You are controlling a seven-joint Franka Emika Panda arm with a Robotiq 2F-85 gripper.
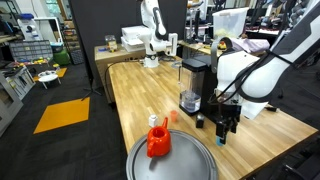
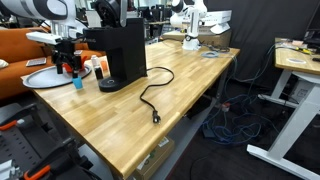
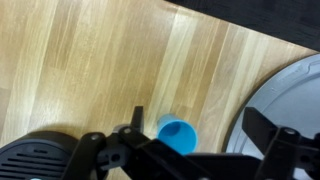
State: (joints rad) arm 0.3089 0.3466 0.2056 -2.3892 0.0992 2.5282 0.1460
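Near the bench (image 1: 140, 90) edge, between the black coffee machine (image 1: 192, 85) and the round grey tray (image 1: 190, 165), a small blue cup (image 3: 178, 135) stands upright on the bare wood. In the wrist view it sits at about 6 o'clock from the picture's centre, with the tray rim at 3 o'clock and the machine's round base at 8 o'clock. The jaws hang over it, released and spread wide, holding nothing. One of the dark fingers (image 3: 132, 122) shows at the cup's 10 o'clock and the other well off at its 2 o'clock, so the cup lies between them but nearer the first. Both exterior views put the white arm (image 1: 250, 75) bent down over the same spot, with the cup (image 2: 77, 82) just under the fingertips. Whether they have reached its rim I cannot tell. A red object (image 1: 157, 141) lies on the tray at about 9 o'clock from the cup, well apart from it.

By my reading, this is the approach to a grasp: lined up above, nothing touched yet. A next move would call for a small shift toward 8 o'clock to centre the cup in the gap. After that comes a straight descent clear of the tray rim and the machine's base before any squeeze on so light a cup.
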